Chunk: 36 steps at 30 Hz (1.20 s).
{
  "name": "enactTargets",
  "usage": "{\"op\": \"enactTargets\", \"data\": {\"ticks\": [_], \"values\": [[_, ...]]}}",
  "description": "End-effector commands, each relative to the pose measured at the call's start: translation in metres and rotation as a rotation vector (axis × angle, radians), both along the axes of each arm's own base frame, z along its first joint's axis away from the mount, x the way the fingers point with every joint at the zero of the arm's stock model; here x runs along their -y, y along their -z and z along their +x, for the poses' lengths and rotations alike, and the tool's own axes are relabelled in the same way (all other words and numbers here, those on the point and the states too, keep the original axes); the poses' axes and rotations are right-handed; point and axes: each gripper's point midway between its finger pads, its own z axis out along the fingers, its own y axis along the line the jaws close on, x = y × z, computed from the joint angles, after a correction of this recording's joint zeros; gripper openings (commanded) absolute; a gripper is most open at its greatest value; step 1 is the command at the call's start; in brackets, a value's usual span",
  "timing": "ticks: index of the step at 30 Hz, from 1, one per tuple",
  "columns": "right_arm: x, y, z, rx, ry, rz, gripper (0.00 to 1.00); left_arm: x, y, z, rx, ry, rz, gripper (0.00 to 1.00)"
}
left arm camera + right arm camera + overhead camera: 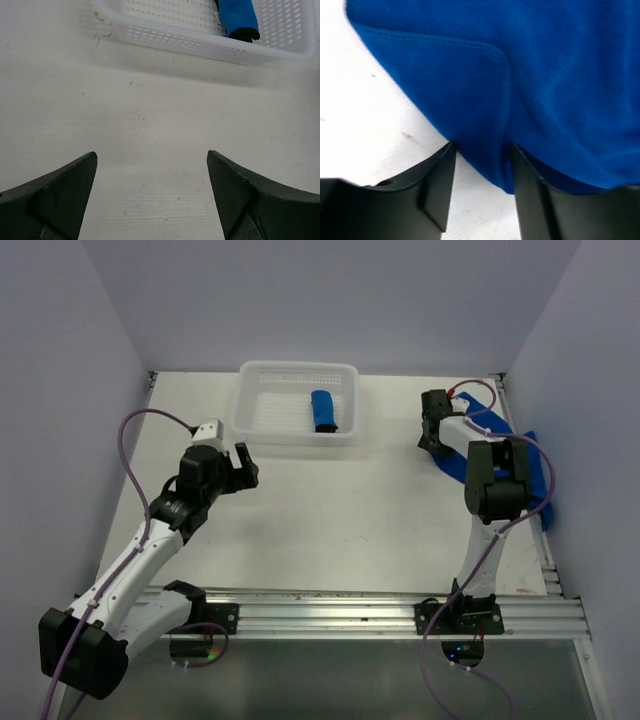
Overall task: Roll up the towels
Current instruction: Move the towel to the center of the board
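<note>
One blue towel [323, 411] lies rolled up inside the white basket [296, 432]; the left wrist view shows its end [239, 17] behind the basket wall [200, 42]. The other towel [538, 478] lies flat at the table's right edge, largely hidden under the right arm. My right gripper [432, 443] is down at that towel's near-left edge. In the right wrist view its jaws [482, 147] stand a narrow way apart, with the hemmed edge of the towel [545, 75] between the fingertips. My left gripper [245, 466] hovers open over bare table [152, 160], in front of the basket.
The basket stands at the back centre of the white table. Lilac walls close in the left, back and right sides. A metal rail [350, 605] carrying both arm bases runs along the near edge.
</note>
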Motion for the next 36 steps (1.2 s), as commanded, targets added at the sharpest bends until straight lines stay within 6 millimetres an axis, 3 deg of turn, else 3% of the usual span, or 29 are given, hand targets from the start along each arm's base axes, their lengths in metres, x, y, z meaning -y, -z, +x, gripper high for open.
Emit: {"op": "enactTargets", "data": {"ticks": [1,2,4,5,8,10,11,12,13,14,15,16,17,18,19,20,21,23,24,25,26,28,29,31,32,34,35,36], "values": [[-0.007,0.009,0.003,-0.071,-0.014,0.089,0.49,0.001,-0.014,0.006,0.031,0.009,0.0,0.95],[-0.008,0.012,0.004,-0.081,-0.022,0.099,0.38,0.001,-0.016,0.006,0.032,0.01,-0.001,0.95],[-0.008,0.009,0.005,-0.067,-0.031,0.097,0.29,0.001,-0.022,0.004,0.029,0.011,-0.005,0.95],[-0.012,0.001,0.008,-0.036,-0.041,0.112,0.19,0.001,-0.026,0.002,0.034,0.013,-0.01,0.95],[-0.021,-0.002,-0.007,-0.044,-0.066,0.121,0.01,0.004,-0.04,-0.005,0.058,0.031,-0.048,0.95],[-0.035,-0.01,-0.024,-0.04,-0.106,0.117,0.0,0.009,-0.045,-0.011,0.062,0.05,-0.085,0.95],[-0.041,-0.004,-0.039,-0.065,-0.125,0.113,0.0,0.01,-0.05,-0.014,0.075,0.053,-0.101,0.95],[-0.057,-0.02,-0.046,-0.037,-0.166,0.102,0.0,0.012,-0.05,-0.017,0.071,0.055,-0.121,0.95],[-0.066,-0.023,-0.055,-0.034,-0.188,0.101,0.0,0.014,-0.052,-0.022,0.076,0.07,-0.139,0.95],[-0.075,-0.017,-0.073,-0.064,-0.221,0.095,0.0,0.015,-0.052,-0.024,0.076,0.073,-0.155,0.95],[-0.1,-0.034,-0.083,-0.027,-0.285,0.077,0.0,0.016,-0.051,-0.027,0.073,0.076,-0.161,0.95],[-0.111,-0.036,-0.095,-0.032,-0.314,0.07,0.0,0.016,-0.047,-0.03,0.063,0.079,-0.166,0.95],[-0.138,-0.04,-0.119,-0.029,-0.382,0.081,0.0,0.015,-0.048,-0.034,0.062,0.076,-0.176,0.95],[-0.149,-0.031,-0.133,-0.055,-0.406,0.08,0.0,0.015,-0.047,-0.037,0.061,0.077,-0.18,0.95],[-0.163,-0.04,-0.145,-0.031,-0.431,0.105,0.0,0.014,-0.045,-0.039,0.058,0.075,-0.183,0.95],[-0.173,-0.03,-0.165,-0.048,-0.436,0.128,0.0,0.012,-0.047,-0.044,0.065,0.067,-0.195,0.95],[-0.202,-0.029,-0.186,-0.049,-0.518,0.14,0.0,0.011,-0.048,-0.047,0.067,0.061,-0.202,0.95],[-0.232,-0.026,-0.206,-0.027,-0.569,0.161,0.0,0.007,-0.051,-0.053,0.088,0.045,-0.219,0.95],[-0.261,-0.024,-0.226,-0.036,-0.663,0.164,0.0,0.005,-0.051,-0.057,0.085,0.037,-0.221,0.95],[-0.275,-0.014,-0.234,-0.063,-0.697,0.147,0.0,0.001,-0.05,-0.059,0.089,0.019,-0.22,0.95],[-0.299,-0.022,-0.233,-0.036,-0.726,0.158,0.0,-0.001,-0.056,-0.063,0.107,0.008,-0.236,0.96],[-0.341,-0.022,-0.252,-0.041,-0.834,0.169,0.0,-0.008,-0.054,-0.068,0.099,-0.026,-0.234,0.96],[-0.367,-0.021,-0.25,-0.036,-0.857,0.177,0.0,-0.01,-0.058,-0.072,0.112,-0.039,-0.249,0.96],[-0.402,-0.021,-0.264,-0.053,-0.941,0.224,0.0,-0.014,-0.055,-0.077,0.106,-0.053,-0.253,0.96],[-0.423,-0.031,-0.262,-0.029,-0.959,0.273,0.06,-0.015,-0.057,-0.081,0.117,-0.059,-0.267,0.96],[-0.445,-0.031,-0.27,-0.042,-0.994,0.36,0.18,-0.019,-0.053,-0.084,0.113,-0.079,-0.27,0.97],[-0.446,-0.031,-0.271,-0.038,-0.986,0.382,0.25,-0.02,-0.054,-0.087,0.116,-0.087,-0.278,0.97],[-0.448,-0.047,-0.273,-0.008,-0.993,0.423,0.33,-0.021,-0.053,-0.088,0.115,-0.093,-0.28,0.97]]}}
